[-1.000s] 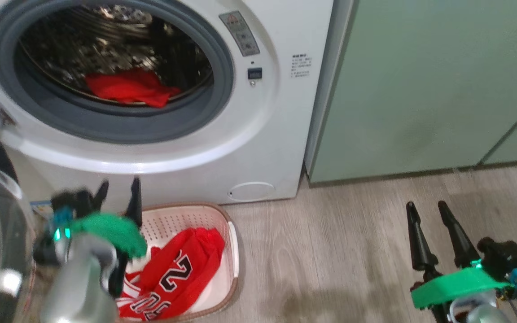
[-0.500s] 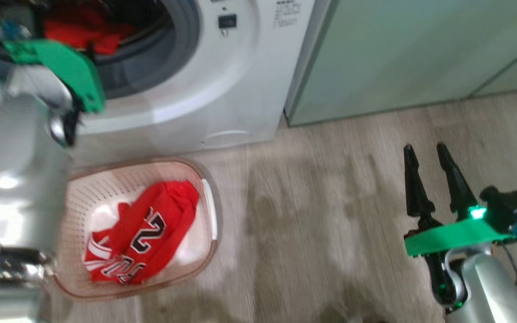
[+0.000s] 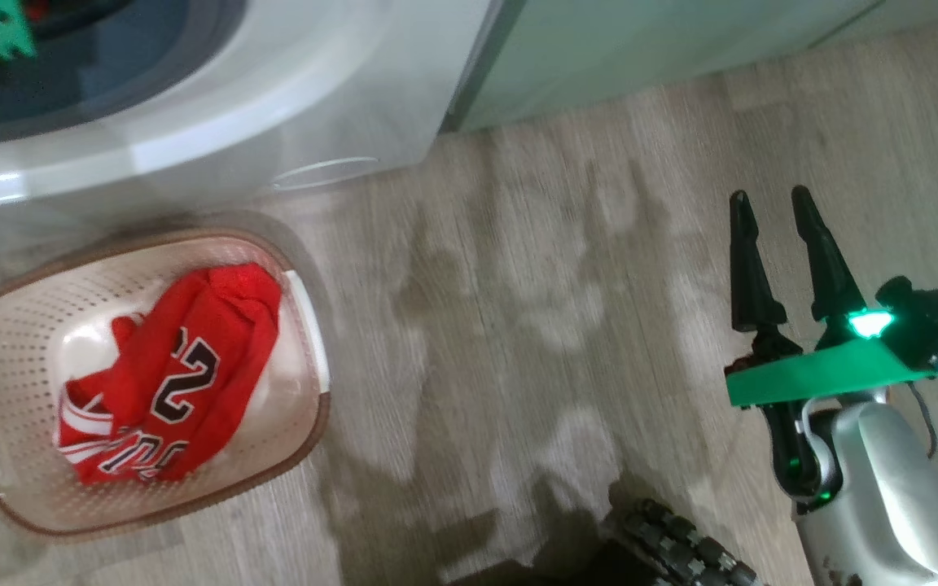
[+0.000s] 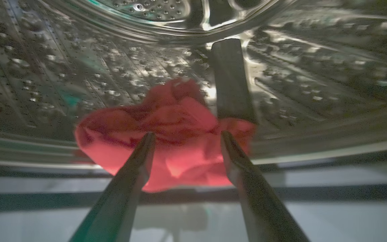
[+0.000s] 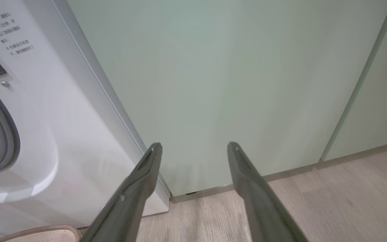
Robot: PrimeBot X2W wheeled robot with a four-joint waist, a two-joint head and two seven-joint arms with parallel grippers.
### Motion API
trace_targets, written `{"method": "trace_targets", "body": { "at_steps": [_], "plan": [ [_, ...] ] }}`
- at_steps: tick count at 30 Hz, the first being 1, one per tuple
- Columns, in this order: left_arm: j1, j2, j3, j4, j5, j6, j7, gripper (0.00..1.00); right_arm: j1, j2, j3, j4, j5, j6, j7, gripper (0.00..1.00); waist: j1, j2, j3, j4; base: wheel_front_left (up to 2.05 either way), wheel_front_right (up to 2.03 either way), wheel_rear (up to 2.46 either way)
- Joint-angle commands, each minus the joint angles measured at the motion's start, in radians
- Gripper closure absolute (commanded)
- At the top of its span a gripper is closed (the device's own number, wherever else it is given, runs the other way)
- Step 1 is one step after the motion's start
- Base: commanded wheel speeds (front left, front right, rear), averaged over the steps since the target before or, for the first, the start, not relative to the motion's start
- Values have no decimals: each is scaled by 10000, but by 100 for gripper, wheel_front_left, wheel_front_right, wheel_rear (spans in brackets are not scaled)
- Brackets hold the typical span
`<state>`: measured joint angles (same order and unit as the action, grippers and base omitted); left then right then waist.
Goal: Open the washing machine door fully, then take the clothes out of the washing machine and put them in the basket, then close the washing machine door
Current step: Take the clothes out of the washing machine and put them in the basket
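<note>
The white washing machine (image 3: 273, 89) stands at the top left, its grey-gasketed opening uncovered; the washing machine door is out of view. In the left wrist view my left gripper (image 4: 187, 133) is open inside the steel drum (image 4: 79, 67), fingertips just short of a crumpled red garment (image 4: 173, 114) on the drum floor. The cream basket (image 3: 306, 439) sits on the floor in front of the machine and holds a red jersey (image 3: 184, 358) with black numerals. My right gripper (image 3: 769, 195) hangs open and empty over the floor, far right, facing the cabinets (image 5: 194, 145).
Pale green cabinets (image 3: 640, 49) stand right of the machine. A wood-look floor (image 3: 518, 325) stretches between basket and right arm. A small round service flap (image 3: 322, 172) sits low on the machine front. A dark ribbed part (image 3: 672, 545) shows at the bottom edge.
The head camera has tilted down and swung. My left arm moved from above the basket and reached into the drum opening. The right gripper stays open, but has moved slightly.
</note>
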<state>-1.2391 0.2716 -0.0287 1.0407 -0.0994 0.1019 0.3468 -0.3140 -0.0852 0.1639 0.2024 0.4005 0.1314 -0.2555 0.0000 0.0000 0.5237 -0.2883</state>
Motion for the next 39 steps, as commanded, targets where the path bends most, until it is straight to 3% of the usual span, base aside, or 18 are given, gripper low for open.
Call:
{"method": "trace_targets", "body": {
  "at_steps": [1,5,10,11,12,13,22,29,34,39],
  "plan": [
    [-601,720,-1,-22,215,231,-90,0,-62,62,235,-354,72,-7,-63,0,0,0,441,-318,0,0,0],
    [-980,1089,-172,658,434,453,40,0,-176,100,273,-401,80,-7,-63,0,0,0,731,-446,0,0,0],
    [-1079,1189,-350,1329,520,415,282,0,-177,98,184,-418,58,-7,-63,0,0,0,894,-416,0,0,0],
    [-1091,1177,-383,1452,515,375,303,9,-176,92,166,-414,51,-7,-63,0,0,0,912,-391,0,0,0],
    [-1100,1181,-453,1554,555,349,295,48,-177,86,156,-414,44,-7,-63,0,0,0,929,-369,0,0,0],
    [-1110,1193,-530,1634,607,345,258,98,-183,80,150,-413,35,-7,-63,0,0,0,936,-348,0,0,0],
    [-829,779,-715,2007,446,105,-620,100,-175,-86,126,-311,-19,-7,-63,0,0,0,449,-33,0,0,0],
    [388,50,-759,1977,60,-514,-2697,100,442,-207,-16,-168,-36,-7,-63,0,0,0,-901,391,0,0,0],
    [1409,-459,-903,2046,-98,-1036,-3563,100,904,-312,-79,-73,-50,-7,-63,0,0,0,-1771,800,0,0,0],
    [2437,-984,-1092,2079,-156,-1203,-4270,100,1246,-406,-60,-29,-47,-7,-63,0,0,0,-2440,1177,0,0,0]
  ]
}}
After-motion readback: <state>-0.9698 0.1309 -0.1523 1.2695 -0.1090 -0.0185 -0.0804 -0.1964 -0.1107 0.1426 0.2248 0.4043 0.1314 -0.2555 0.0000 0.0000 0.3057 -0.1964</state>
